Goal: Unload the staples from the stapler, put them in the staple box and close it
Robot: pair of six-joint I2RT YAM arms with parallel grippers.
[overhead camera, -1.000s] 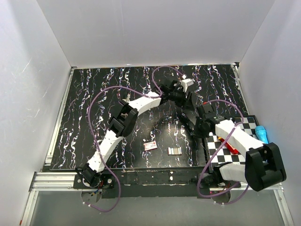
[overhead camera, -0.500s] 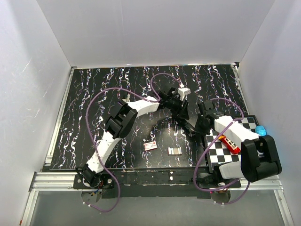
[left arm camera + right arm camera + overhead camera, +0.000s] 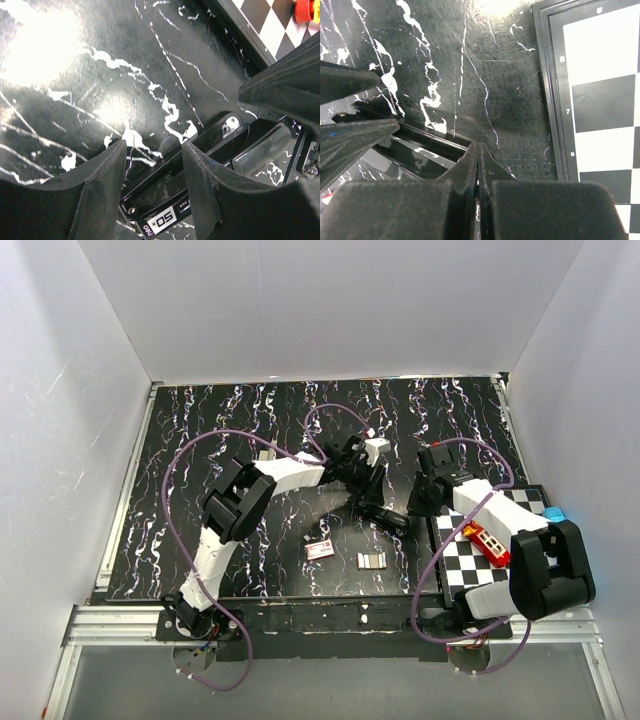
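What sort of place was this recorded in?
Probably a lab robot test cell: plain white walls box in a black marbled tabletop, an aluminium rail runs along its near edge, and a checkerboard lies at the right.

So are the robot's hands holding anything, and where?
The left gripper seems to clamp the black stapler across its sides, near the labelled end. The right gripper looks pinched on its edge.

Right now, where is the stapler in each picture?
Top external: stapler in the middle of the table, just left of the checkerboard.
Left wrist: stapler at bottom centre; checkerboard at top right.
Right wrist: stapler at lower left; checkerboard at right.
Shared landmark: the checkerboard.
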